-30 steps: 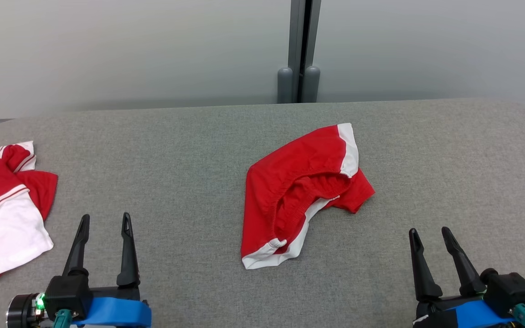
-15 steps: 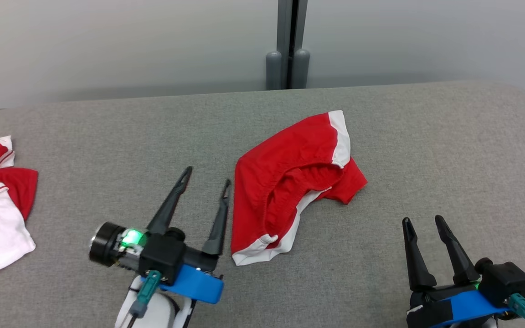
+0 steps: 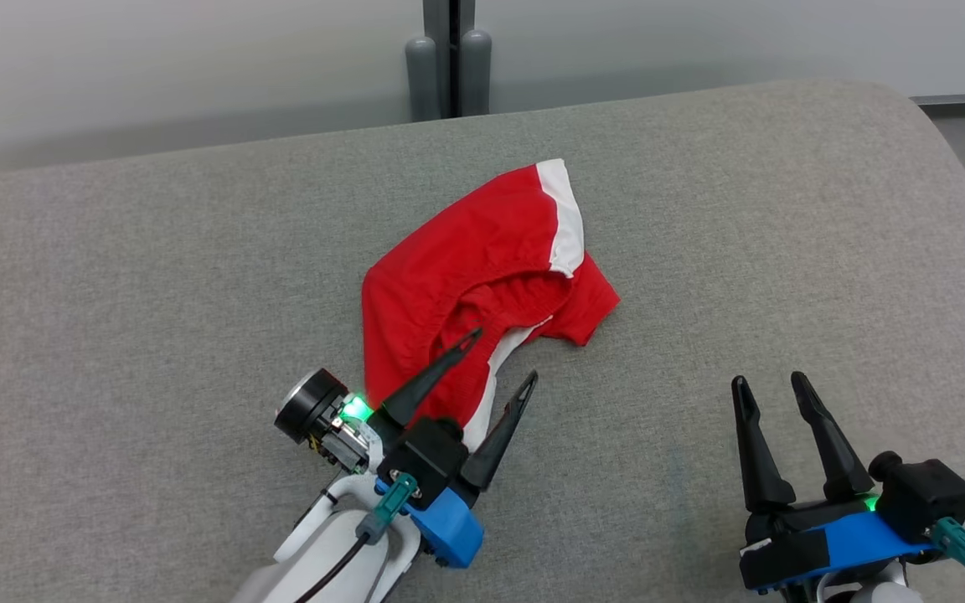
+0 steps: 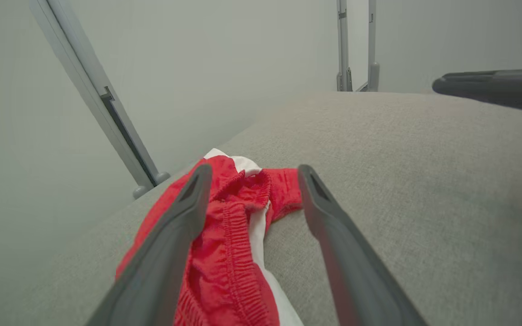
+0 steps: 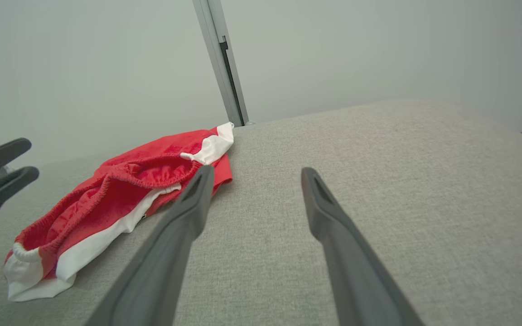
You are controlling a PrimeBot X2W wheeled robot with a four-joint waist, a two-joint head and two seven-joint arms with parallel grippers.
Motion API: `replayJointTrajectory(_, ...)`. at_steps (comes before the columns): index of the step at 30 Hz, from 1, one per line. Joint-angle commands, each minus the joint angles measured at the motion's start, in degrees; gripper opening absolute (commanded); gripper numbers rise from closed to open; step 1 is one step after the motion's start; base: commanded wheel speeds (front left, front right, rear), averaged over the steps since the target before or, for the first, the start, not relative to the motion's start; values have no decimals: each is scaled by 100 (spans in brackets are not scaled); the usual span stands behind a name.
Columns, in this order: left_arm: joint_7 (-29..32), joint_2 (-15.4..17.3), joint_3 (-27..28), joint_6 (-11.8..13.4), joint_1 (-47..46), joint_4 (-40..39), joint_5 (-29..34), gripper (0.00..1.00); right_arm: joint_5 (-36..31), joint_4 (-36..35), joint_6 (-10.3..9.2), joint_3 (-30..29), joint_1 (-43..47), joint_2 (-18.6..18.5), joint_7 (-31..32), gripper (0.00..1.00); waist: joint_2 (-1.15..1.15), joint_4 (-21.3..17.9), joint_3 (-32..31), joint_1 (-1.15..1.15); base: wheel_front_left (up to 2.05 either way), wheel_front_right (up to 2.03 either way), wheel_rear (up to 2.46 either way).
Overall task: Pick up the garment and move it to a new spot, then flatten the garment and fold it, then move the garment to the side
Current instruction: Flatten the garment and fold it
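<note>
Left end effector [image 3: 506,356]: 2 dark fingers spread wide, nothing pinched between them, pointing up and to the right in the head view, over the near end of the garment [image 3: 482,260]. One finger lies across red cloth, the other over bare bench [image 3: 156,276] just beside the white edge strip; contact with the cloth cannot be told. Left wrist view agrees: end effector [image 4: 254,171] straddles the gathered elastic band and white strip of the garment [image 4: 224,235], with grey bench [image 4: 401,149] under the right-hand finger. Right end effector [image 3: 769,381]: also spread and empty, at the lower right over bare bench, fingers pointing away from the robot, well apart from the garment. In its own wrist view the end effector [image 5: 257,171] frames open bench [image 5: 379,181], with the garment [image 5: 120,194] off to the left. Garment: red shorts with white trim, crumpled, lying near the middle of the bench. Long axis runs diagonally in the head view, from the near-left end under the left end effector to the far-right end, which finishes in a white band. The elastic opening follows that axis and gapes toward the robot's right. 1 red corner juts out on the right side. A grey post [image 3: 449,67] stands behind the bench's far edge against a pale wall.
</note>
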Motion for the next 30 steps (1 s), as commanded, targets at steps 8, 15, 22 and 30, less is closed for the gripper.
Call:
replayJointTrajectory(8,-17,360,-593,-3,-252,948,-163,100,34,10,3,-12,-93,-13,-20,100,-2,-97,32,-1,0,0,0)
replayJointTrajectory(15,-17,519,-714,-4,-397,1609,-255,100,50,36,3,-20,-70,-13,-21,100,-2,-88,-22,-1,0,0,0)
replayJointTrajectory(22,-17,630,-825,-4,-448,1994,-376,100,56,55,3,15,-13,-13,-21,100,-2,-111,-104,-1,0,0,0)
replayJointTrajectory(30,-17,619,-897,-4,-440,1921,-924,0,60,63,3,10,49,-13,-21,100,-2,-149,-183,-1,0,0,0)
